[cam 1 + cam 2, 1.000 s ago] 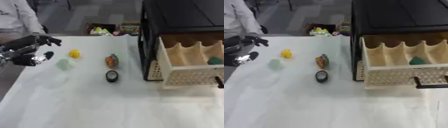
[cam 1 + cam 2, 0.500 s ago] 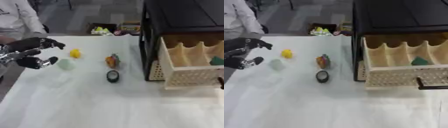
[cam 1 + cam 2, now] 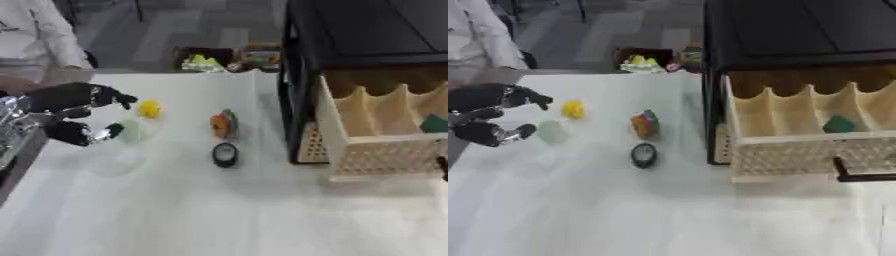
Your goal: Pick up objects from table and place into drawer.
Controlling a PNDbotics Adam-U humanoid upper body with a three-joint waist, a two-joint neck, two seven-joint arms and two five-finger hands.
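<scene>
Your left hand (image 3: 74, 112) hovers at the counter's (image 3: 219, 210) left edge, fingers (image 3: 112, 97) spread and curved above and the thumb below, holding nothing. Just beside the thumb tip lies a pale green lump (image 3: 131, 131), rounded and translucent-looking. A small yellow piece (image 3: 150, 108) sits just beyond it, near your fingertips. Toward the middle stands an orange, multicoloured toy (image 3: 223, 123), and just in front of it lies a dark round disc (image 3: 225, 154) with a lighter centre. The wooden drawer (image 3: 798, 142) stands pulled out of the black cabinet (image 3: 798, 35) on the right; its dividers form compartments, and a green block (image 3: 838, 124) rests in one toward the right. The drawer's perforated front carries a dark handle (image 3: 859, 172). Open white counter lies between the disc and the near edge. Your right hand is out of sight.
</scene>
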